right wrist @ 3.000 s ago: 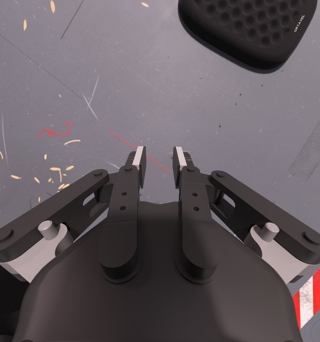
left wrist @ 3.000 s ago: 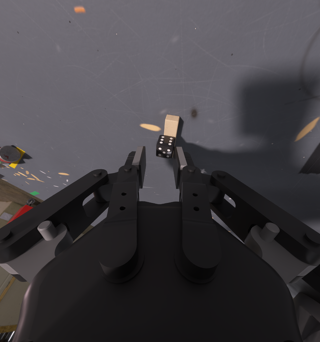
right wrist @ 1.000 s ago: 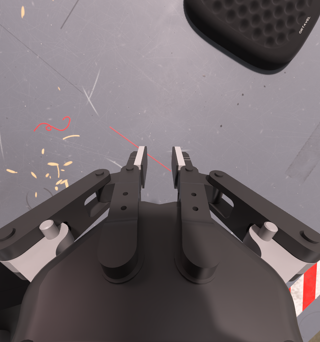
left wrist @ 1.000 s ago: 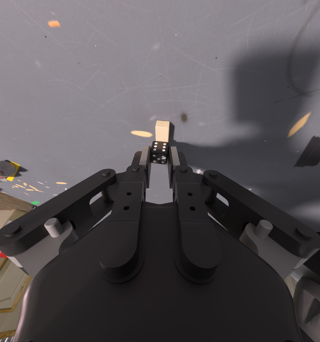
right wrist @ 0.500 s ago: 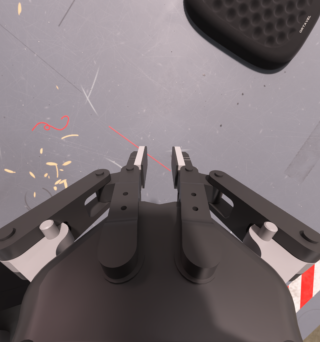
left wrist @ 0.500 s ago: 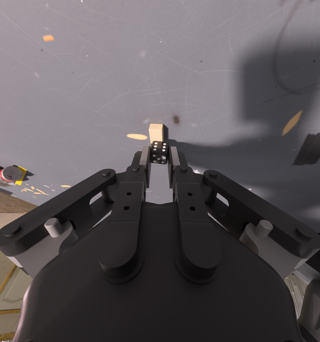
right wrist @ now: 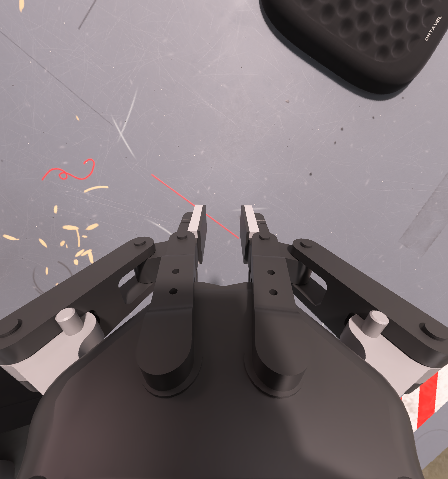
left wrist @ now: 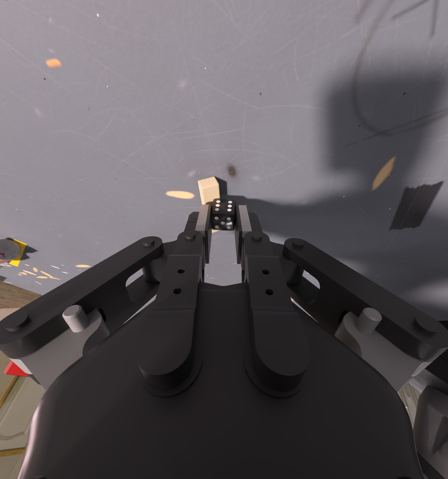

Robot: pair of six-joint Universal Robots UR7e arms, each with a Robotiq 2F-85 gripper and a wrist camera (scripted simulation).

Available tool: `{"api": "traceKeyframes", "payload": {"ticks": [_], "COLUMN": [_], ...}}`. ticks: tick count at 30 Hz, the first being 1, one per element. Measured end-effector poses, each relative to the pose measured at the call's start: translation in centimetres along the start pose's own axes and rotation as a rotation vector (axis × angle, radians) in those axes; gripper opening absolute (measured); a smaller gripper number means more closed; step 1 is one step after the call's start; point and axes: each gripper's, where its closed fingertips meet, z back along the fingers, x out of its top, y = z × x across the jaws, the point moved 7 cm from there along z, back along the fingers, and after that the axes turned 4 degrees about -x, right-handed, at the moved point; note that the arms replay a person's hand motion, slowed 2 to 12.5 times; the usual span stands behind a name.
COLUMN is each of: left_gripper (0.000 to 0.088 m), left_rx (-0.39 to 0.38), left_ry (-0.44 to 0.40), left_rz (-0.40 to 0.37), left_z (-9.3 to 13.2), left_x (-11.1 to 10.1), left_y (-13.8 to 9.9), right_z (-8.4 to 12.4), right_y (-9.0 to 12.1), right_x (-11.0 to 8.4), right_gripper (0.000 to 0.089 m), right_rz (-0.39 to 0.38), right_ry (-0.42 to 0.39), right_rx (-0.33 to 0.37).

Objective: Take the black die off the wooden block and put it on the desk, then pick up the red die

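Observation:
In the left wrist view my left gripper (left wrist: 223, 216) is shut on the black die (left wrist: 223, 214), which has white pips and sits between the fingertips above the grey desk (left wrist: 114, 129). The pale wooden block (left wrist: 208, 190) lies on its side on the desk just beyond and left of the die, with nothing on top. In the right wrist view my right gripper (right wrist: 223, 219) is open and empty over bare desk. The red die is in neither view.
A black dimpled pad (right wrist: 368, 39) lies at the right wrist view's top right. Red-and-white striped tape (right wrist: 435, 391) marks the desk edge at lower right. A round grey-capped object on a yellow patch (left wrist: 2, 252) sits near the left desk edge. Dark tape (left wrist: 414, 207) lies right of the block.
My left gripper closed on the black die and lifted it off the wooden block, which now sits farther off and to the left. The right gripper has barely moved.

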Motion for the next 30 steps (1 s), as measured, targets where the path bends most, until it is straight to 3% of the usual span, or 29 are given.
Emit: {"api": "traceKeyframes", "payload": {"ticks": [30], "left_gripper": [0.0163], "left_rx": [-0.036], "left_ry": [-0.046], "left_rz": [-0.017], "left_z": [0.71], "left_x": [0.29], "left_y": [-0.67], "right_z": [-0.51], "right_y": [-0.02], "right_x": [-0.02], "right_gripper": [0.0236], "right_rz": [0.004], "right_ry": [0.028], "right_rx": [0.003]}}
